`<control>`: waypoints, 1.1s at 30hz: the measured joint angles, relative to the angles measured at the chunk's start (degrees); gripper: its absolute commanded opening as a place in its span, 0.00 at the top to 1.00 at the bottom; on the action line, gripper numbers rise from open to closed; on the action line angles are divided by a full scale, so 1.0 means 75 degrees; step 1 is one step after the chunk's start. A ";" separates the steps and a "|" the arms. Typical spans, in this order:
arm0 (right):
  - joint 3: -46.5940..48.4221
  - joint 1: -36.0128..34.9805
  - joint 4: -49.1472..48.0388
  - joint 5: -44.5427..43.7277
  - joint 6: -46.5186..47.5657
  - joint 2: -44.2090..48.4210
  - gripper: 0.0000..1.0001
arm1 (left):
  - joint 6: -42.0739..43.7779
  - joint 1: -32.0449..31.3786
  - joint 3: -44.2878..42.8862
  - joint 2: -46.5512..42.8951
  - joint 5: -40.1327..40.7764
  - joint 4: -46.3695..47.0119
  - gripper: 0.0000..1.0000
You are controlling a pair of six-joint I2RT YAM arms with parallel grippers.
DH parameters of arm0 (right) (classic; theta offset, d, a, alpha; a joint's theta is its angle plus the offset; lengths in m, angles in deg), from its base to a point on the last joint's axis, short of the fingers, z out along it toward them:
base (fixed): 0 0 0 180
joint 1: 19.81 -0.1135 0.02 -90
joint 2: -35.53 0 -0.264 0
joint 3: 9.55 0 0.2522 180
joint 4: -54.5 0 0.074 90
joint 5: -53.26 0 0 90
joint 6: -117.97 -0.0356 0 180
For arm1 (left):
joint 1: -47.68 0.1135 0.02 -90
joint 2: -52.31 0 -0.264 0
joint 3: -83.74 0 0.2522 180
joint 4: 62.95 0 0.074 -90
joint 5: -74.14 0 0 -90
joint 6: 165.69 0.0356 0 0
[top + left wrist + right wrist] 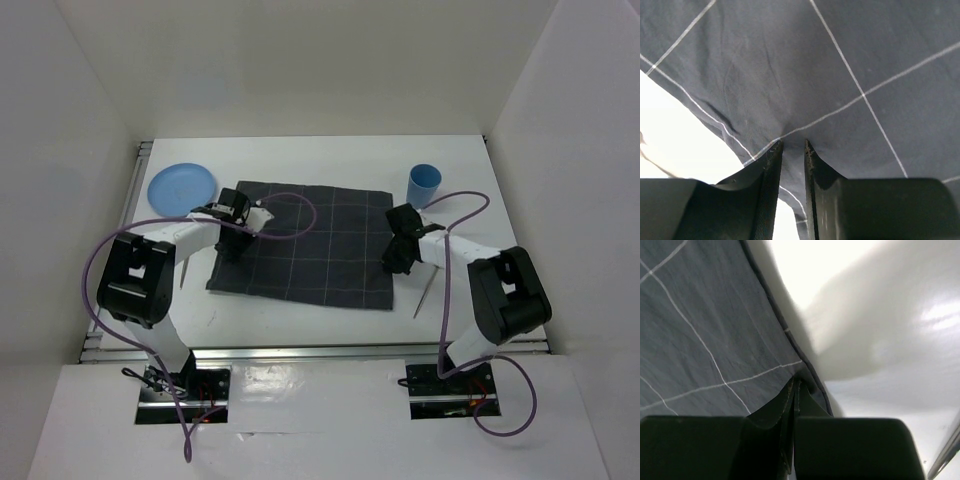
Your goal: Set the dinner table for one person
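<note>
Fingers of the right arm pinch cloth spread on the dinner table.

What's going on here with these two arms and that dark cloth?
Two robot arms are handling a dark checked cloth spread on the white table. The left hand is slightly open near the cloth's left edge, and the right hand is shut on its right edge. A blue plate and a blue cup sit beside the cloth's far corners, not yet laid on it.
</note>
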State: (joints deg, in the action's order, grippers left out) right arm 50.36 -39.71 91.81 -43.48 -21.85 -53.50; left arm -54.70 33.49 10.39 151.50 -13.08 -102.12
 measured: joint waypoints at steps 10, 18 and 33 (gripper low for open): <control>0.1090 0.0152 0.0440 -0.0388 0.1288 -0.0460 1.00 | -0.0067 -0.0067 0.0833 -0.1507 -0.0274 -0.0571 0.64; 0.0892 -0.1303 0.0667 -0.0277 0.1443 0.0699 1.00 | -0.0117 -0.0965 0.1923 -0.3276 -0.0195 -0.0230 0.69; -0.0393 -0.2515 0.0571 0.0286 0.0294 0.0417 1.00 | -0.0391 -0.1437 0.2614 -0.2393 0.0338 0.0495 0.68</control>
State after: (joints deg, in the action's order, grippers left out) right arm 47.41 -58.57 96.09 -41.34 -19.64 -50.38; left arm -57.63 22.71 30.00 133.56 -10.54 -98.41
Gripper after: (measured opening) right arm 0.006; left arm 0.307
